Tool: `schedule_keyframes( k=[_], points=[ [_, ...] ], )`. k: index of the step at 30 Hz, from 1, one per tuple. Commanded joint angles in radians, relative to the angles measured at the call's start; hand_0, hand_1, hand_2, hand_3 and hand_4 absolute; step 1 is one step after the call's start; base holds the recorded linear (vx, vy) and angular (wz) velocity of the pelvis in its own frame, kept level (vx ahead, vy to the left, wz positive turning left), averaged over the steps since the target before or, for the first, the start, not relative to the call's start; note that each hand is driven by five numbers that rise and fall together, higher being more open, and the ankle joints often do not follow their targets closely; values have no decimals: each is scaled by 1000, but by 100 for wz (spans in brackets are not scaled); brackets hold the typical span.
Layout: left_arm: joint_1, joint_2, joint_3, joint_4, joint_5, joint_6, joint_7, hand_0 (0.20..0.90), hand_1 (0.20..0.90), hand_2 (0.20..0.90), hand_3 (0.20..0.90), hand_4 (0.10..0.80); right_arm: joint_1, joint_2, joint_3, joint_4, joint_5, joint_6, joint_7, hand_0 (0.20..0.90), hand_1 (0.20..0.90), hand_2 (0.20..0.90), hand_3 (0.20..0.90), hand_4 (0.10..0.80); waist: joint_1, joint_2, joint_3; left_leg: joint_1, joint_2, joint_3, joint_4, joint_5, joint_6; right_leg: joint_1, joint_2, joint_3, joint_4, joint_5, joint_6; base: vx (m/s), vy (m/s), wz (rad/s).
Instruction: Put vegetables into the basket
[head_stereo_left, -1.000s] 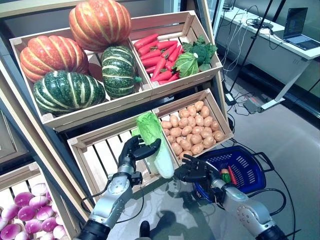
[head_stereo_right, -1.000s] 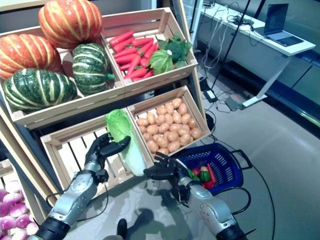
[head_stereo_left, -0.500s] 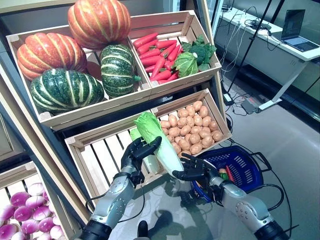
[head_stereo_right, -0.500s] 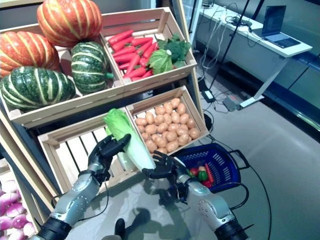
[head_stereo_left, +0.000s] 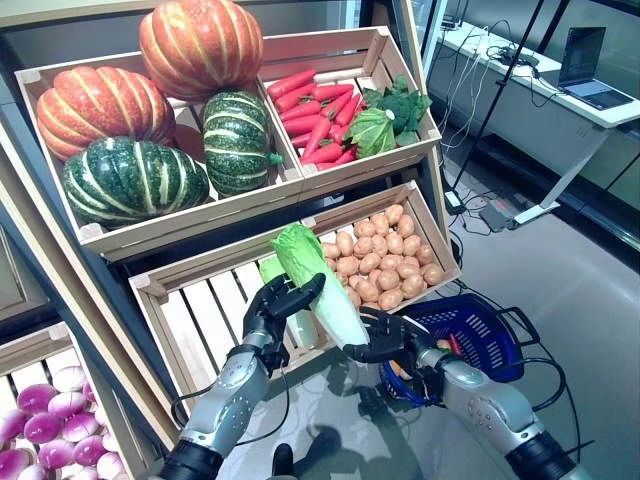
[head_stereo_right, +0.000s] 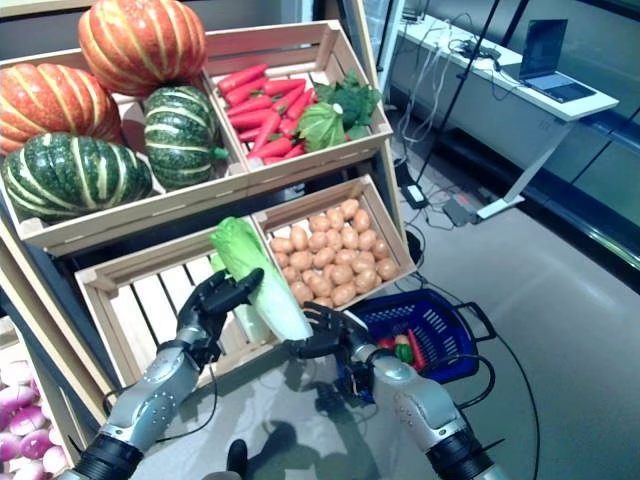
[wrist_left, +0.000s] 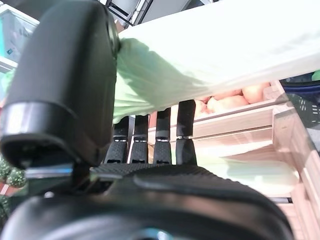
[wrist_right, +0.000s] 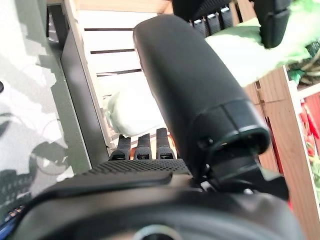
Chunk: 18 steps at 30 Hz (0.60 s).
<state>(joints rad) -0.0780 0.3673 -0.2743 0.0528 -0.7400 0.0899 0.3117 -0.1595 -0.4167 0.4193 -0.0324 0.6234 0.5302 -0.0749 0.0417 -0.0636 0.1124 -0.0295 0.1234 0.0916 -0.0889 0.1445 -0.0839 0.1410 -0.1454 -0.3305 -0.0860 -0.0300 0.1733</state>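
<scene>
a napa cabbage (head_stereo_left: 318, 285) is held up in front of the lower shelf — leafy green end tilted up and away, pale stem end pointing down toward the robot. the left hand (head_stereo_left: 272, 310) is wrapped around its middle, thumb over the top and fingers (wrist_left: 185, 132) curled beneath, as seen in the left wrist view. the right hand (head_stereo_left: 385, 335) is still open at the pale lower end, fingers (wrist_right: 142, 141) under it.

a second cabbage (head_stereo_left: 300, 322) is seen lying in the slatted crate (head_stereo_left: 195, 310), just behind the left hand. the neighbouring crate is filled with potatoes (head_stereo_left: 382, 260).

the blue basket (head_stereo_left: 495, 340) is set on the floor to the right, below the potato crate and just beyond the right hand; a red pepper (head_stereo_right: 419, 348) and something green (head_stereo_right: 404, 352) are seen inside it. the held cabbage is clear of the basket, up and to its left.

on the upper shelf, orange and green pumpkins (head_stereo_left: 135, 180) are stacked in one crate, with carrots (head_stereo_left: 315, 110) and leafy greens (head_stereo_left: 390, 112) in the next — purple turnips (head_stereo_left: 40, 440) are glimpsed at lower left.
</scene>
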Motion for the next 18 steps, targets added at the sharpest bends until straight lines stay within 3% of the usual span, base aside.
schedule_keyframes(
  k=[1,18],
  points=[
    [-183,-34,-31,-57,68,-78,-79,300,300,300,300,400,-136,51,49,-35,-10,-19,112,900,900,900,900,800,24,-11,-61,74,36,-4,2,-89,-16,-61,-62,34,-1,114,-19,0,0,0],
    [-216,-20,-69,-41,139,-49,-76,300,300,300,300,400,-199,105,94,7,105,-3,47,900,900,900,900,800,41,-7,-76,80,31,-21,2,-91,-19,-54,-72,25,-1,116,-14,0,0,0]
  ],
)
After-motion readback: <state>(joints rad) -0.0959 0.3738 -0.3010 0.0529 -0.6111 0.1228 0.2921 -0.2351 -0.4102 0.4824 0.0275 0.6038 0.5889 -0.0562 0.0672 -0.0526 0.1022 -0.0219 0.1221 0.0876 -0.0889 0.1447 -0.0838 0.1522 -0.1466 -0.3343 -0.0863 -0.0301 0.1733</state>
